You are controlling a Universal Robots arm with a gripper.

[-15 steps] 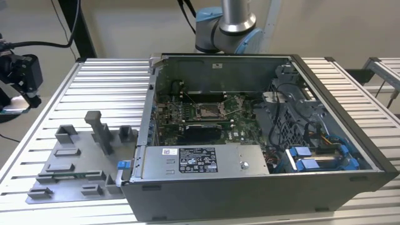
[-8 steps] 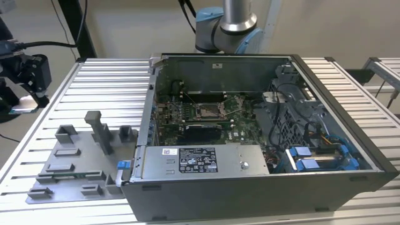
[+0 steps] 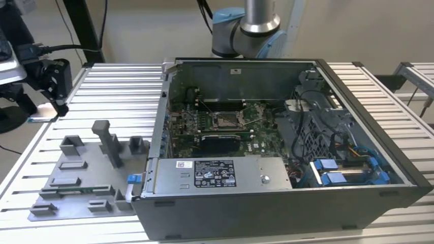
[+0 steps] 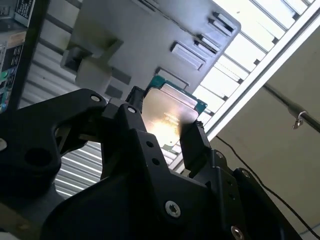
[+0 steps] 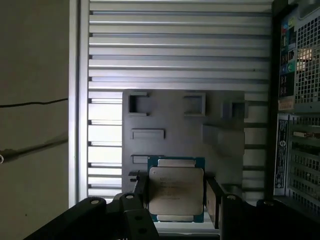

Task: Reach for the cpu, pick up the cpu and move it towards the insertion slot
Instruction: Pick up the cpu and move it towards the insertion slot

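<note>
Now, counts: you have one cpu (image 5: 176, 192), one insertion slot (image 3: 226, 120), one gripper (image 5: 176, 197) with two black fingers (image 5: 213, 200), one grey fixture plate (image 5: 180, 145), one computer case (image 3: 271, 208) and one arm (image 3: 252, 25).
Gripper state: you can see the fingers clamped on the cpu, one on each of two opposite edges, in both wrist views.
Cpu place: it sits between the fingers, lifted off the fixture plate and held above it.
Cpu facing: the flat silvery top faces the first wrist view's camera. The thin green rim shows all round it.
Cpu axis: it is close to square, so you cannot name a clear long axis. Its edges run parallel to the fixture plate's edges.
Second wrist view: the cpu (image 4: 170, 112) glints with reflected light, with the plate behind it.
Slot place: inside the open case, which stands just beside the fixture plate (image 3: 71, 183) on the exterior view's right. The slot is well apart from the plate.
</note>
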